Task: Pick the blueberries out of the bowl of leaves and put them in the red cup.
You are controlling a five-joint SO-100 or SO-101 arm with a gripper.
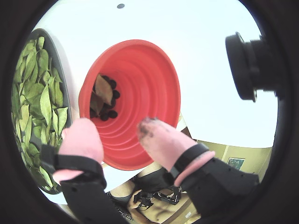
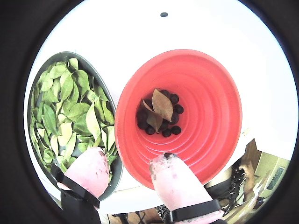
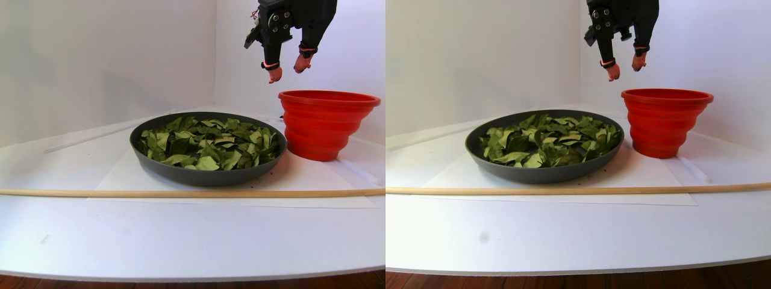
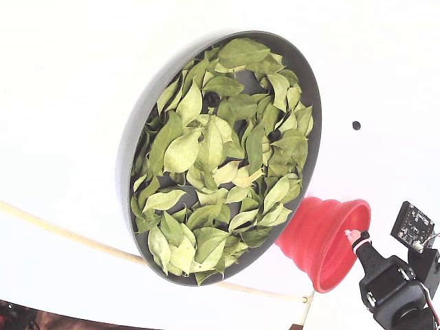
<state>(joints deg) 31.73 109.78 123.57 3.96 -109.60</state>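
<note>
Blueberries point(image 2: 164, 122) already lie in a dark heap at the bottom of the red cup point(image 2: 212, 116), with a brown leaf point(image 2: 161, 105) on top of them. The pincer point(image 2: 132, 171) hangs open and empty above the cup's rim nearest the bowl point(image 3: 181, 174). More berries probably hide among the leaves point(image 2: 70, 109), so I judge the next reach goes toward 9 o'clock in this wrist view, where the bowl stands just beside the cup on the table point(image 3: 181, 241).

Home-built tabletop test booth: plain white panels point(image 3: 108, 54) are enclosing a white board point(image 3: 181, 235), which is raised above brown wooden flooring point(image 3: 60, 282).
</note>
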